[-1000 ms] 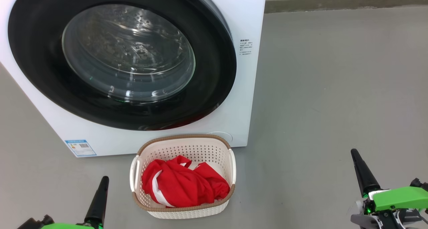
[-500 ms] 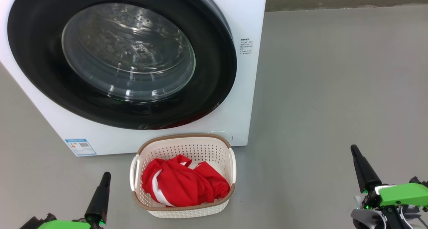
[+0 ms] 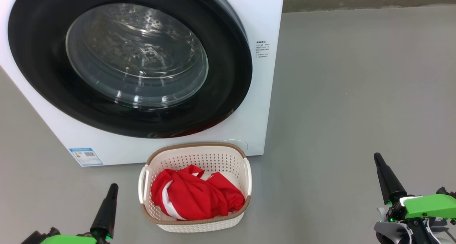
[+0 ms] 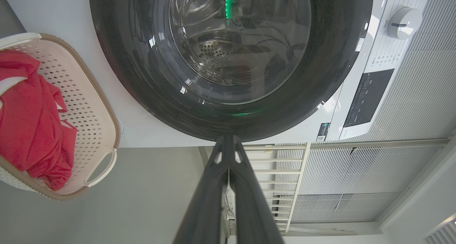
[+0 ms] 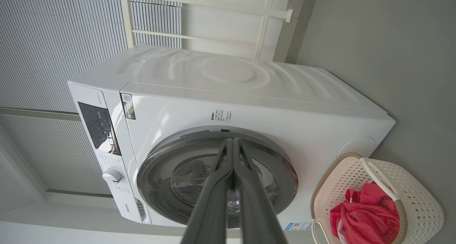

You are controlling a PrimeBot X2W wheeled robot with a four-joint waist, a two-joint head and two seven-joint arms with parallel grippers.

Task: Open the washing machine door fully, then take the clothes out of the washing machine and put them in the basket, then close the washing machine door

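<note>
Both the left gripper (image 3: 113,187) and the right gripper (image 3: 377,157), low at the head view's sides, are closed tip to tip and empty. The large round black-rimmed glass door (image 3: 137,57) sits flush on the big white front-loading washing machine (image 3: 262,105), facing the robot. Just before it stands the small cream perforated plastic basket (image 3: 194,145), long axis along the machine's front, bright red-and-white clothes (image 3: 194,197) heaped inside. The wrist views add a dark control panel (image 5: 98,128) and white dial (image 5: 112,175).

A laundry corner, likely domestic: a white front-loading washing machine (image 5: 249,105) stands on a bare grey floor (image 3: 356,94) before ribbed pale wall panels (image 5: 53,41) and a white railing (image 5: 213,3), with a small basket (image 3: 199,158) of red clothes (image 3: 196,197) at its foot.
</note>
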